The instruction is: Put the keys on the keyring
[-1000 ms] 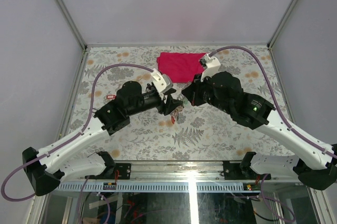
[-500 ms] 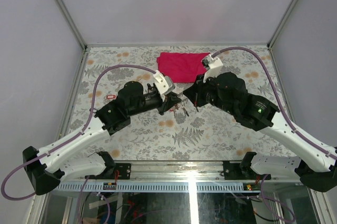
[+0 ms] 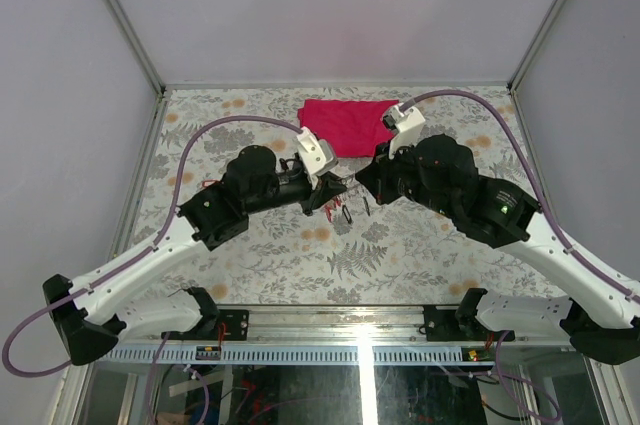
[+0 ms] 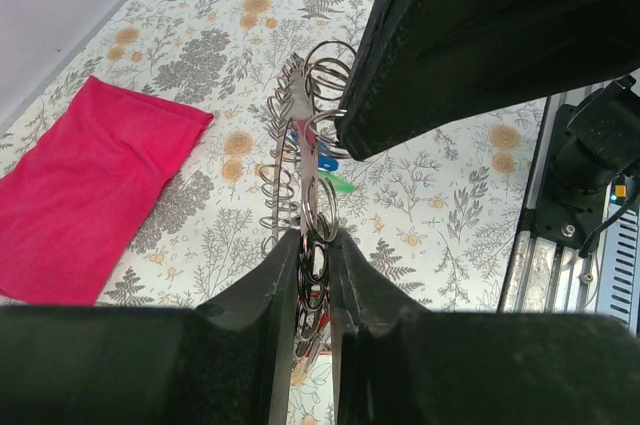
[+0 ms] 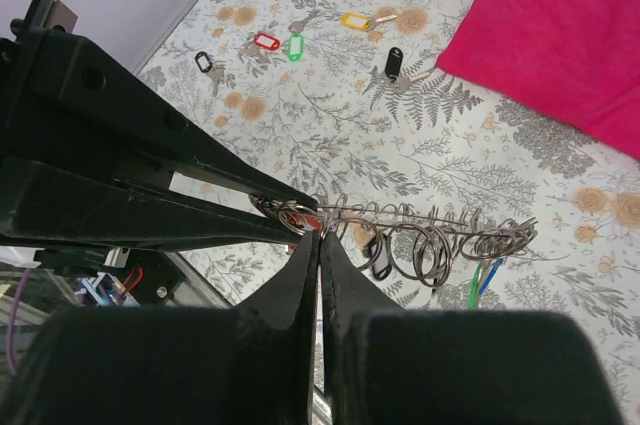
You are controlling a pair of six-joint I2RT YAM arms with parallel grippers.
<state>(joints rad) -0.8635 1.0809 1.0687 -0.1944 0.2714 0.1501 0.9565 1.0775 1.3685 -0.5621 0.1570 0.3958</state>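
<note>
Spanning left tool (image 4: 315,247) to right tool (image 5: 318,242): keyring (image 5: 420,230)

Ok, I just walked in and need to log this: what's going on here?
Both arms meet above the table. The left gripper and the right gripper each pinch the keyring, which has a few tagged keys hanging from it. Five loose keys lie on the tabletop, beside a red cloth.
</note>
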